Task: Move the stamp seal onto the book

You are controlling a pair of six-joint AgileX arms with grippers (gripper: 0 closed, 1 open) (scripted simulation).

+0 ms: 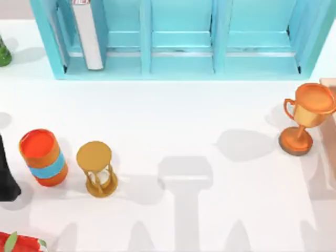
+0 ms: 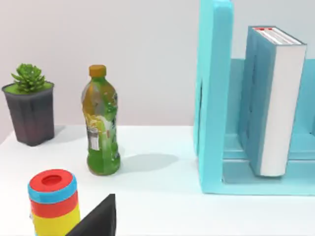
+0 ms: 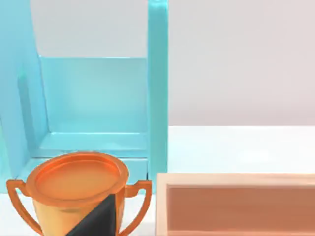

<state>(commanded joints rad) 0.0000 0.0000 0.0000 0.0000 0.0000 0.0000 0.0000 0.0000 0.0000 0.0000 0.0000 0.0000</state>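
Book (image 1: 88, 37) upright on end in the leftmost compartment of the light-blue shelf unit (image 1: 184, 68) at the far side of the table (image 1: 210, 115), white page edges facing out. Offers only a narrow top edge that way, so probably a poor perch for the stamp seal.

Left gripper (image 2: 98, 219) low near the left edge, aimed at the shelf. Right gripper (image 3: 98, 216) close behind the orange trophy cup (image 1: 307, 115) at the right. Cannot tell whether either is open or closed.

Likely next: locating the seal.
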